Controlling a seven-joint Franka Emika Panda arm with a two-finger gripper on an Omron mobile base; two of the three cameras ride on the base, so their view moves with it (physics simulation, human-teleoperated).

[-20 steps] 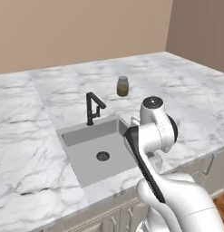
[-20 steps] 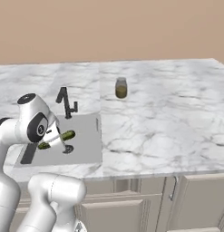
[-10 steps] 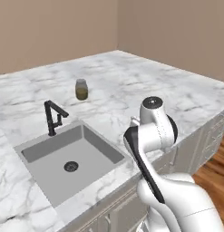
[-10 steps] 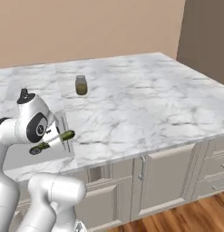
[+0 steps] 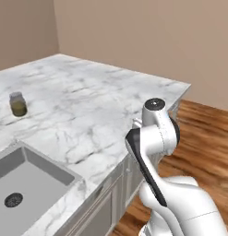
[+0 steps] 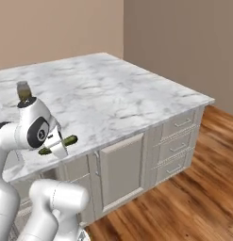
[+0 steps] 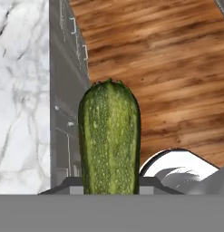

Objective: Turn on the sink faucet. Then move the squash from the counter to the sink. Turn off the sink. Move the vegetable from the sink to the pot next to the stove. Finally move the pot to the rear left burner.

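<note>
- Left base view: the white Franka arm rose from the lower right, beside the edge of the white-and-grey marble counter [image 5: 87,106]. The grey rectangular sink basin [image 5: 23,179] sat at the lower left, round dark drain [image 5: 13,199] in its floor. A small glass jar with a grey lid and olive-coloured contents [image 5: 17,104] stood upright on the counter, well apart from the sink. Brown wood plank floor [image 5: 203,133] ran to the right.
- Right base view: the two-finger gripper [image 6: 56,145] hung just off the front edge of the counter, clamped on the dark green speckled oblong squash [image 6: 59,143] (its ends stuck out either side of the hand). The squash lay roughly level, above the grey cabinet fronts [image 6: 122,174], off the counter surface. The jar showed behind the arm's upper joint, far left.
- Hand view: the squash stood up the middle of the frame, gripped at its lower end between the dark finger tips (mostly hidden by it). Behind it were the marble slab at left, the cabinet drawers and the wood floor.
</note>
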